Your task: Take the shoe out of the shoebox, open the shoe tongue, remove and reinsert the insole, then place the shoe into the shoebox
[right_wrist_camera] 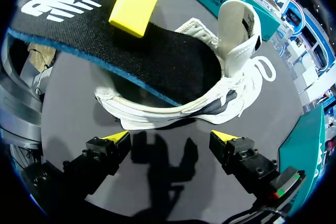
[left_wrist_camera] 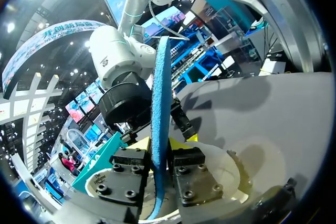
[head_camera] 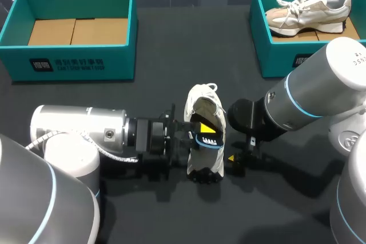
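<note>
insole (right_wrist_camera: pixel 157 61), black-topped blue foam, pinched by left hand (left_wrist_camera: pixel 159 144).

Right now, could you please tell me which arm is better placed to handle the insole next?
Probably left: the left end effector is shut on the insole, partly inside the shoe, while the right end effector stands open beside the shoe, holding nothing.
</note>
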Tool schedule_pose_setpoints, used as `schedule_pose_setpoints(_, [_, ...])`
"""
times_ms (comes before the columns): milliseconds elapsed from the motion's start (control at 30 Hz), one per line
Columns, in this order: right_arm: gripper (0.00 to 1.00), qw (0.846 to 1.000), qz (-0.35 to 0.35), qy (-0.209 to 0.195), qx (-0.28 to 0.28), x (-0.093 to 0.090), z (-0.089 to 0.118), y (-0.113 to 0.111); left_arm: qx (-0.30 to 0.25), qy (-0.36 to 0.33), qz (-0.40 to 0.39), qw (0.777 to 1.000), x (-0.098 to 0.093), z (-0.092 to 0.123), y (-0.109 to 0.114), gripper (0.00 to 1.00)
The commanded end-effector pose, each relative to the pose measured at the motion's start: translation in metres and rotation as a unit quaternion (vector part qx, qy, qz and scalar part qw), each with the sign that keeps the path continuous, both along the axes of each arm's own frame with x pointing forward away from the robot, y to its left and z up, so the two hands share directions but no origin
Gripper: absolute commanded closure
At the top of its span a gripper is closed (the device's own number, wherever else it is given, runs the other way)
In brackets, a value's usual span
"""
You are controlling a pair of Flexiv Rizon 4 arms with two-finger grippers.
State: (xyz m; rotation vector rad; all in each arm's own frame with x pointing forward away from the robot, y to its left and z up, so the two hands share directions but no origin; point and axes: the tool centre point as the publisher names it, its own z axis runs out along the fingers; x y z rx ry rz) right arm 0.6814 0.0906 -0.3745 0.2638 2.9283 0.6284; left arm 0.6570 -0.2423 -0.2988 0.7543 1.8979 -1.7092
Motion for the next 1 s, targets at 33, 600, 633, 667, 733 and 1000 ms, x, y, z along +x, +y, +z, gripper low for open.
schedule_pose_setpoints(33, [0.0, 1.0, 0.0, -0.001, 0.0, -0.002, 0.0, 0.0, -0.001, -0.001, -0.002, 1.0, -0.003, 0.001, 0.001, 1.0])
schedule_pose_setpoints(600, [0.0, 1.0, 0.0, -0.001, 0.0, -0.002, 0.0, 0.0, 0.008, -0.008, 0.004, 1.0, 0.015, -0.016, 0.0, 1.0])
schedule_pose_setpoints(633, [0.0, 1.0, 0.0, -0.001, 0.0, -0.002, 0.0, 0.0, 0.009, -0.008, 0.006, 1.0, 0.017, -0.017, 0.0, 1.0])
schedule_pose_setpoints(667, [0.0, 1.0, 0.0, -0.001, 0.0, -0.002, 0.0, 0.0, 0.01, -0.009, 0.008, 1.0, 0.018, -0.019, 0.0, 1.0])
schedule_pose_setpoints(733, [0.0, 1.0, 0.0, -0.001, 0.0, -0.002, 0.0, 0.0, 0.013, -0.007, 0.012, 1.0, 0.023, -0.022, 0.0, 1.0])
schedule_pose_setpoints(1000, [0.0, 1.0, 0.0, -0.001, 0.0, -0.002, 0.0, 0.0, 0.022, -0.005, 0.029, 0.999, 0.038, -0.034, -0.001, 1.0])
